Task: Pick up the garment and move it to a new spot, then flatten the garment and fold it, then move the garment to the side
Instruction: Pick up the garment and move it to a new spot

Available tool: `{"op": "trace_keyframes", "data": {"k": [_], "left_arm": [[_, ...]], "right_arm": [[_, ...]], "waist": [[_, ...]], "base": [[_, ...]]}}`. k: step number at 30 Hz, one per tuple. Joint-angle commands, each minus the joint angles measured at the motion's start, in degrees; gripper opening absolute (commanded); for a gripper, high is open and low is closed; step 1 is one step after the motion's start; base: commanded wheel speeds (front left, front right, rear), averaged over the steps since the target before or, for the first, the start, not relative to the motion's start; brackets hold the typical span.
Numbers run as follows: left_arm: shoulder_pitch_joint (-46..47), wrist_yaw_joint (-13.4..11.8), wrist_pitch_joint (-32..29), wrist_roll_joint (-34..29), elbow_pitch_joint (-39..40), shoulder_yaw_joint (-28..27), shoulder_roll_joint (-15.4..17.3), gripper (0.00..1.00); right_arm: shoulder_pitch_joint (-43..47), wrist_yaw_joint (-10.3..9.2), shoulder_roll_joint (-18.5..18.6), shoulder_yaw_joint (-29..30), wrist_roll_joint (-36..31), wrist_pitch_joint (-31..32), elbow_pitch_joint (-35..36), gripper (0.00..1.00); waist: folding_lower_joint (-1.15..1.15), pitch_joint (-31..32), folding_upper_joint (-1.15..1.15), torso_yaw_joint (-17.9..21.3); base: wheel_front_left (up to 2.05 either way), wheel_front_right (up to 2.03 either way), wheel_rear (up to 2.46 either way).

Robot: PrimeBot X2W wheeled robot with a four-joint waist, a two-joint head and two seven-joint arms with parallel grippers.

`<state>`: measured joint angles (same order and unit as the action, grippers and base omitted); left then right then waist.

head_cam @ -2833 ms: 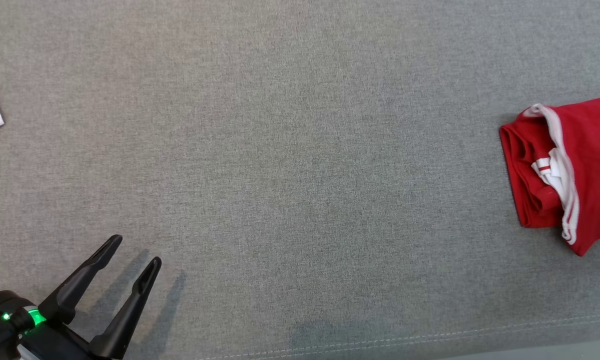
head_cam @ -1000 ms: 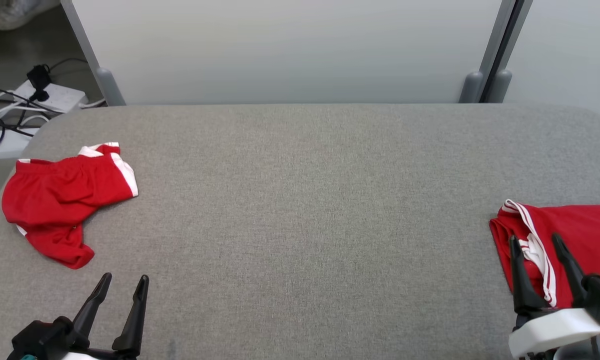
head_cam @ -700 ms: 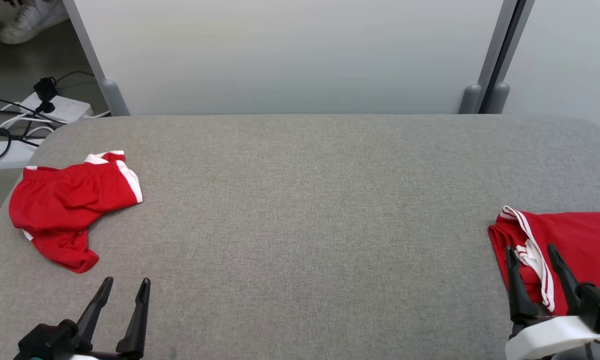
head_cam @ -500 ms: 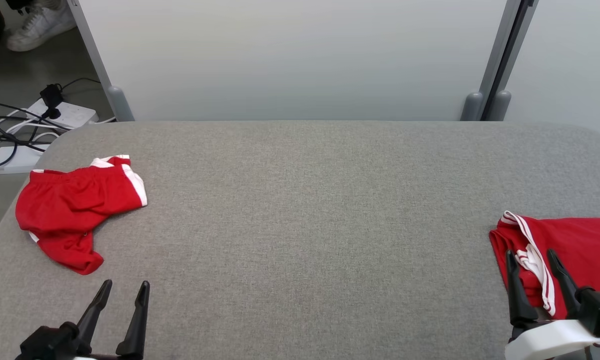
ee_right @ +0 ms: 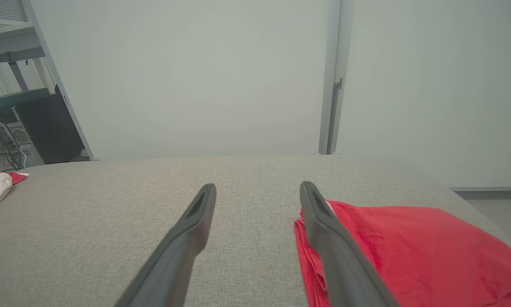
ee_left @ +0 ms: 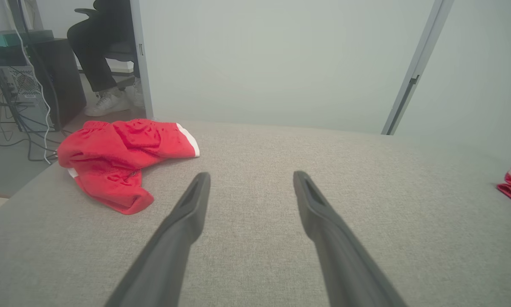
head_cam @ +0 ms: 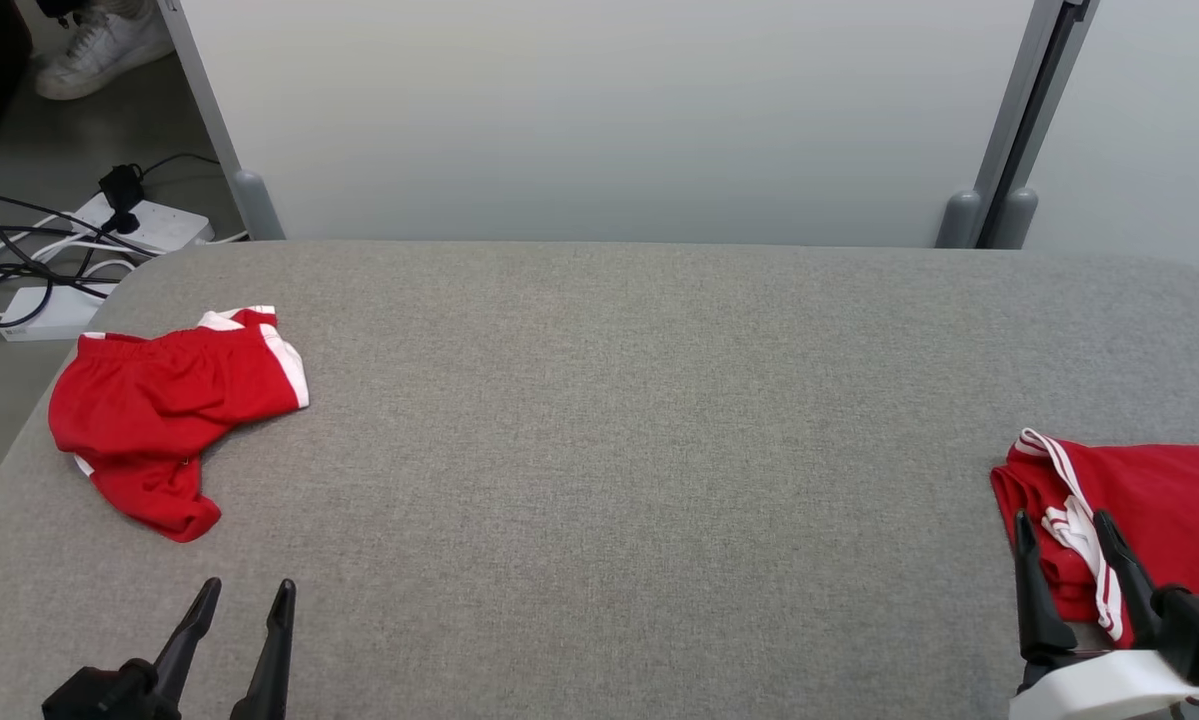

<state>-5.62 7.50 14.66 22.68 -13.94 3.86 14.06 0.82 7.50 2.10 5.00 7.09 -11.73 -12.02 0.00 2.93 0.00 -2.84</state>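
Grey bench (head_cam: 639,450), two red garments w/ white trim on it.

Crumpled garment (head_cam: 169,410) lies bunched by the bench's left edge, nearer the far-left corner than the near-left one. One lobe trails toward the near edge. Folded garment (head_cam: 1169,500) lies flat at the right edge, nearer the near-right corner. Its right part runs out of the head view. The two are well apart, at opposite ends of the bench.

L gripper (head_cam: 247,590) sits at the near edge, left side, fingers spread w/ nothing btwn them. Tips point to the far edge. The crumpled garment is beyond them and off to the left, not touching. The L wrist view agrees: cloth is clear of the left fingertip.

R gripper (head_cam: 1061,522) is by the near-right corner, also spread, gripping nothing. In the R wrist view its right finger (ee_right: 321,221) crosses the folded garment's left edge, and the other finger is over bare bench. It's well above the cloth, not touching it.

Behind the far edge: pale panel (head_cam: 599,120) and grey post (head_cam: 1014,120). On the floor past the far-left corner: power strip (head_cam: 149,222), cables (head_cam: 19,290), a white shoe (head_cam: 99,50). The L wrist view shows a seated person (ee_left: 97,51) there.
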Motion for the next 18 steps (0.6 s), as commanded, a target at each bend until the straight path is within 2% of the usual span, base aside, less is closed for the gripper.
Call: {"op": "trace_keyframes", "data": {"k": [1, 9, 15, 18], "left_arm": [[1.9, 0.0, 0.3, -0.9, 1.0, -2.4, 1.3, 1.00], [2.0, 0.0, 0.3, -0.7, 1.1, -2.5, 1.4, 1.00], [2.7, 0.0, 0.3, -0.3, 0.7, -2.3, 1.5, 1.00], [3.0, 0.0, 0.3, -0.1, 0.4, -2.4, 1.6, 1.00]], "right_arm": [[-0.7, -0.01, 0.8, -1.2, 0.3, -1.0, 1.1, 1.00], [-0.7, -0.01, 0.8, -1.5, 0.2, -1.3, 0.9, 1.00], [-0.8, -0.01, 0.8, -3.1, 0.2, -1.3, 0.8, 1.00], [-1.0, -0.01, 0.8, -4.1, 0.5, -1.4, 0.1, 1.00]], "waist": [[0.00, -0.2, 0.00, -0.1], [0.00, -0.7, 0.00, -0.6], [0.00, -1.1, 0.00, -3.1], [0.00, -1.2, 0.00, -5.8]], "base": [[0.00, 0.00, 0.00], [0.00, 0.00, 0.00], [0.00, 0.00, 0.00], [0.00, 0.00, 0.00]]}}
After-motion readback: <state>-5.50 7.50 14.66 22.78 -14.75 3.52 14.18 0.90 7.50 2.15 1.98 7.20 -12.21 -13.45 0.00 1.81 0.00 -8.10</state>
